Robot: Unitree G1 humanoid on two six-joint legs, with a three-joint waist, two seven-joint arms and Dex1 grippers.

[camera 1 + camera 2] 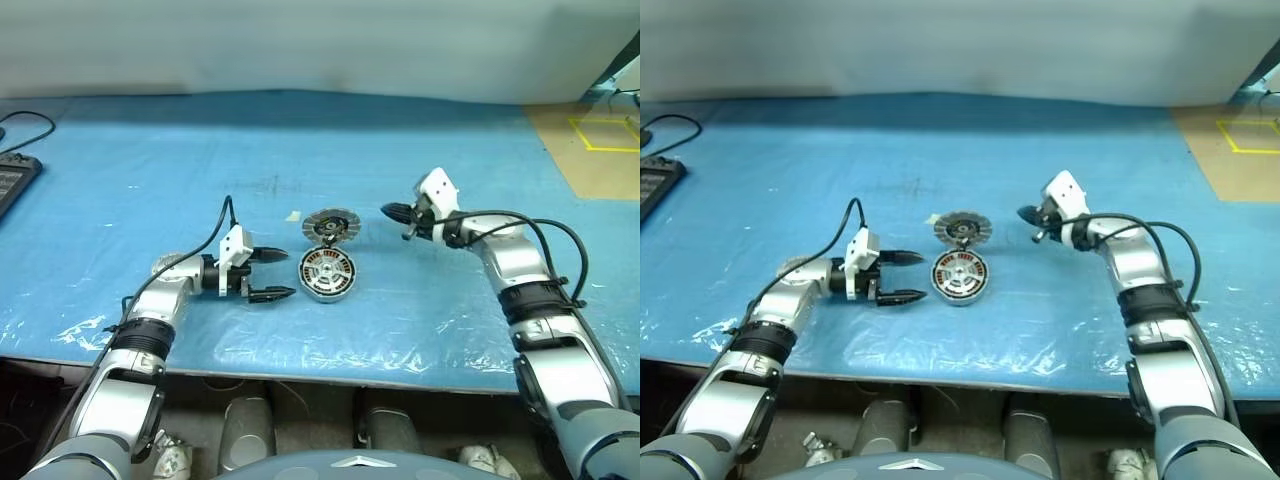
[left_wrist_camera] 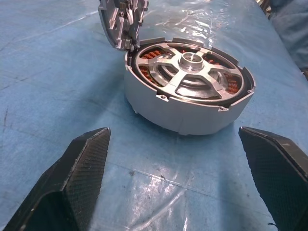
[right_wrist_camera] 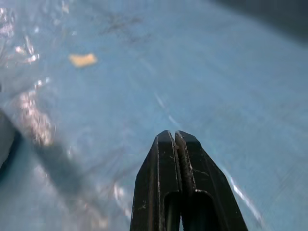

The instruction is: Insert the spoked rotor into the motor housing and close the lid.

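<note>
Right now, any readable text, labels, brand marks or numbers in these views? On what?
None readable.
Motor housing: bare metal and copper windings, no marking visible.
Lid: propped at the housing's edge, no text visible.
Dark device at the table edge: too small to show any lettering.
Yellow floor tape: plain outline, no characters.
Small tan scrap on the blue mat: blank.
</note>
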